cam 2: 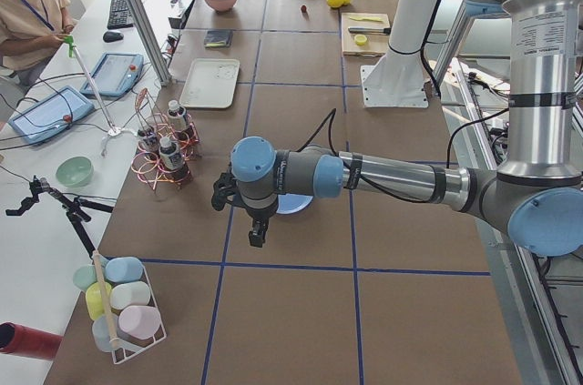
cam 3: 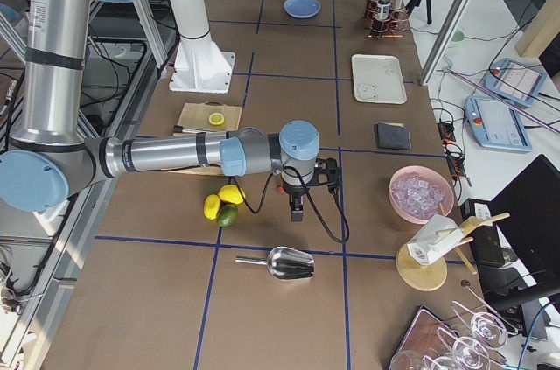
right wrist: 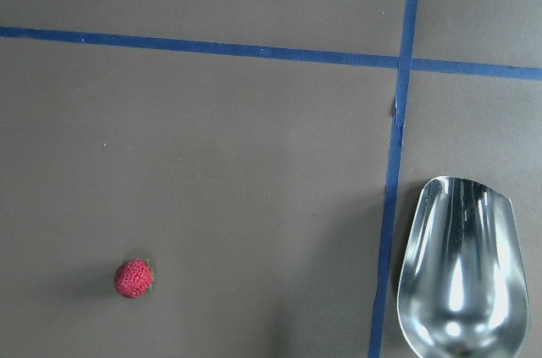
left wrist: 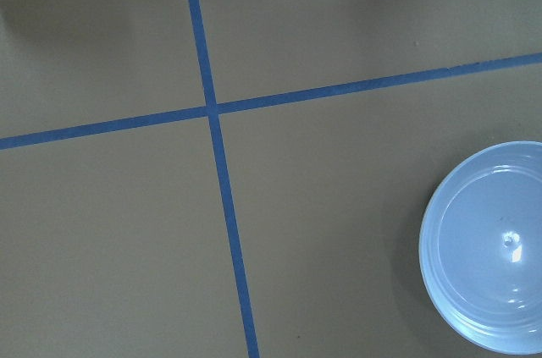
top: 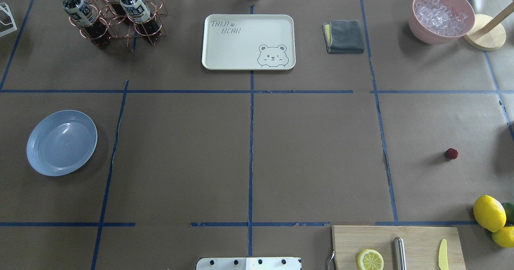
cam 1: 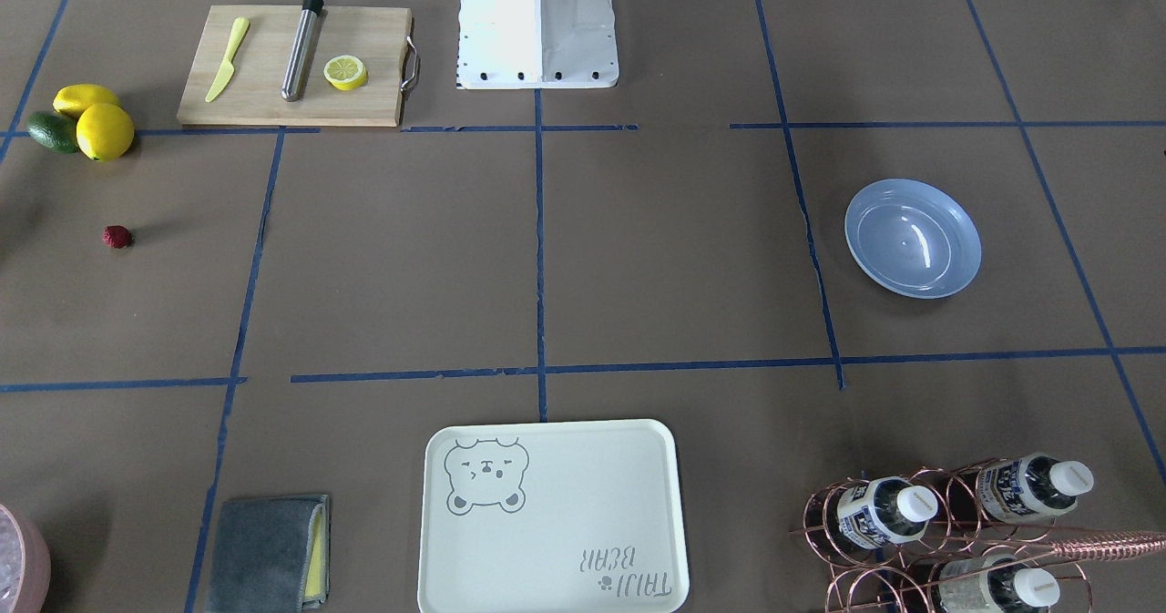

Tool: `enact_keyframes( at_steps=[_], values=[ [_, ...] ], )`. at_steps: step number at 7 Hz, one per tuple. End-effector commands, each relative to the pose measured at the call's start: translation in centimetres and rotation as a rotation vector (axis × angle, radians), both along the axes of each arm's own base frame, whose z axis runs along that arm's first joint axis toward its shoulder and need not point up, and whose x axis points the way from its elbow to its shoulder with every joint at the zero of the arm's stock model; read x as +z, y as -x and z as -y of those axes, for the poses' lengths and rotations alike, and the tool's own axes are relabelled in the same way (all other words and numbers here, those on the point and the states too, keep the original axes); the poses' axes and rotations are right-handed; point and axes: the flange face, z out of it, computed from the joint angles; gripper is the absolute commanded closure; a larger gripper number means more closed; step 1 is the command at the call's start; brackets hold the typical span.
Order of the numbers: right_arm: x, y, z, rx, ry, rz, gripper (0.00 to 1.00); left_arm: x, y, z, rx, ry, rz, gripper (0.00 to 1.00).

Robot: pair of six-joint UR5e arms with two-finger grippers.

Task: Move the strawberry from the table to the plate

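Strawberry (top: 451, 153) sits alone on the table (top: 180, 161) toward its right edge, with the plate (top: 61, 142) way over by the left edge. It looks tiny, light and probably squishy, so I'd pinch its sides gently. Right gripper (cam 3: 296, 212) and left gripper (cam 2: 257, 238): honestly can't tell if they're open.

strawberry (cam 1: 117, 237) lies apart from lemons (cam 1: 105, 131)

"taiji bear" on the cream tray (top: 233, 49)
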Motion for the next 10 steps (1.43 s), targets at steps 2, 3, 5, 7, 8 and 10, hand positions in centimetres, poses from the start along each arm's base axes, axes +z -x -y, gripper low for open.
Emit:
enact_keyframes(
  at_steps=[2,3,5,7,8,10],
  values=[
    [-0.3,0.1,0.3,-0.001,-0.005,0.004,0.00,0.1,-0.2,0.4,0.001,0.004,-0.014,0.00],
    [-0.3,0.2,0.3,-0.002,-0.004,0.009,0.00,0.0,-0.1,0.4,0.001,-0.017,-0.002,0.00],
    [-0.4,0.2,0.3,-0.002,-0.010,0.009,0.00,-0.6,-0.3,0.4,0.007,-0.041,-0.015,0.00],
    [-0.5,0.2,0.3,-0.004,-0.018,0.007,0.00,-1.3,-0.3,0.5,0.008,-0.081,-0.019,0.00],
    [-0.4,0.2,0.2,-0.003,-0.017,0.007,0.00,-1.9,-0.5,0.7,0.011,-0.121,-0.038,0.00],
    [-0.4,0.7,0.2,-0.015,-0.019,0.009,0.00,0.5,-4.8,0.9,0.052,-0.029,-0.056,0.00]
  ],
)
